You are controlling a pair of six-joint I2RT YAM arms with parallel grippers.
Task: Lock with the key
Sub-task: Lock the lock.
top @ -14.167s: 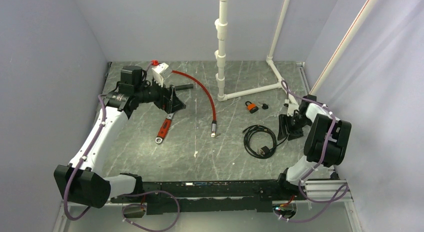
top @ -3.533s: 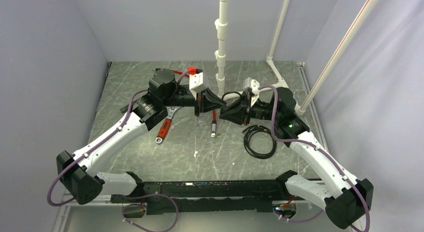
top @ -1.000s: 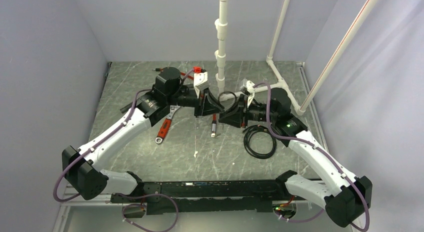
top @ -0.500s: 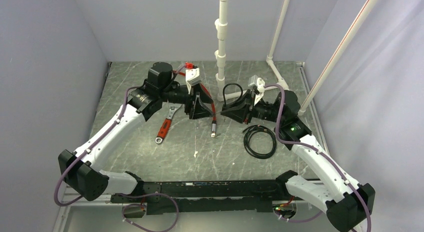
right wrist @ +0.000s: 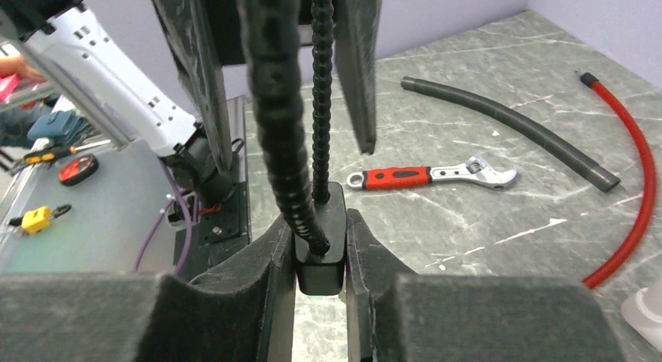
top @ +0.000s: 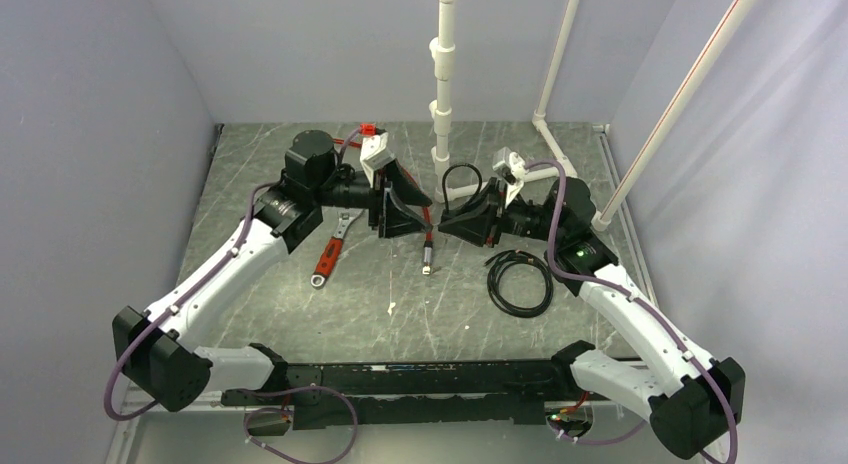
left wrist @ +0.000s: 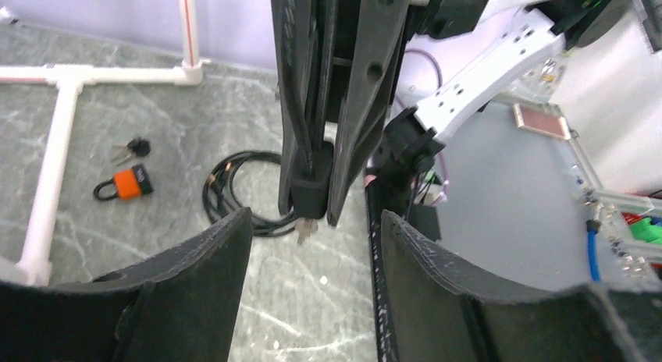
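Right gripper [right wrist: 320, 221] clamps a black padlock [right wrist: 318, 268] by its body. Left gripper [left wrist: 312, 218] gapes, empty. One wrench [right wrist: 429, 175], one padlock [left wrist: 131, 182] lie loose.

Table [top: 400, 304]: grey-green marble look w/ white veins. Held padlock: blocky black body, black ribbed cord loop. Padlock [left wrist: 130, 182]: orange body, black shackle. Adj. wrench [right wrist: 429, 175]: red handle w/ black trim, silver jaw end. Red hose [right wrist: 634, 182]: red all along, silver end fitting. 2nd hose [right wrist: 507, 128]: dark grey to black. Coiled cable [top: 520, 284]: black. PVC pipe frame [top: 443, 74]: white. Arms [top: 215, 274]: white shells, black joints, purple wiring. Walls [top: 100, 134]: pale lilac-grey, plain.
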